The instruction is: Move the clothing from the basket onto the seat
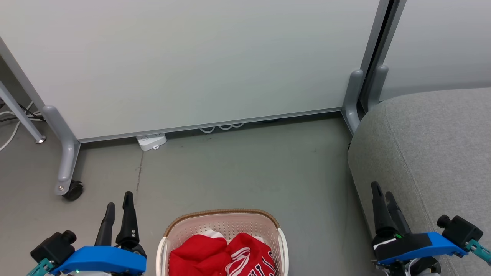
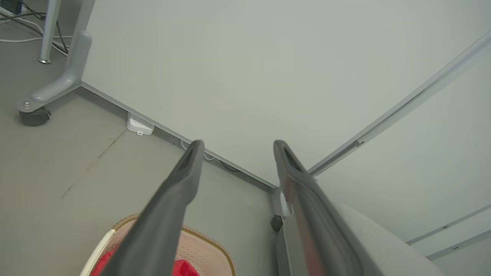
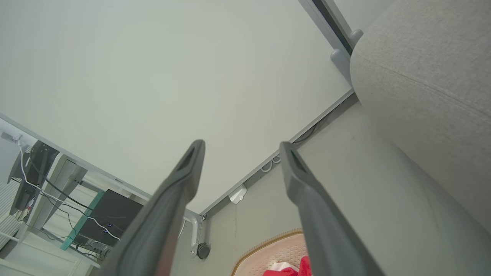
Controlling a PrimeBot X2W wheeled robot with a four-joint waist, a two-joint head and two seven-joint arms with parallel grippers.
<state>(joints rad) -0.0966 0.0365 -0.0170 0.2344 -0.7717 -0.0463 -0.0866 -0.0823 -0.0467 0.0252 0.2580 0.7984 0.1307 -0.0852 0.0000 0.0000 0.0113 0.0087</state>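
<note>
- Head view: the clothing (image 1: 226,255) lies bunched inside the basket (image 1: 224,211), to the right of the left gripper (image 1: 119,200) and to the left of the right gripper (image 1: 382,189).
- Two red pieces are visible: a plain red one (image 1: 195,253) on the side nearer the left gripper, and a jersey (image 1: 251,257) with white stripes and part of its lettering on the side nearer the right gripper. They touch each other.
- Basket: cream, perforated wall, brown woven-look rim, standing on the floor (image 1: 238,172) between the two grippers. Its near part is cut off by the bottom edge of the view.
- Seat (image 1: 429,145): light grey woven fabric, rounded edge, directly beside and behind the right gripper, well apart from the left gripper. None of the clothing is on it.
- Left gripper: released, its two dark fingers spread apart with nothing between them, as its wrist view confirms. It is clear of the basket, just left of the rim.
- Right gripper: released, fingers likewise spread and holding nothing. It sits at the seat's left edge; whether it touches the fabric cannot be told.
- Beyond both grippers' fingertips: bare grey floor, then a pale partition panel (image 1: 191,65) on grey legs.
- A white power strip (image 1: 152,141) lies at the panel's base, ahead of the left gripper; a black caster (image 1: 73,190) stands just left of that gripper's fingertips.
</note>
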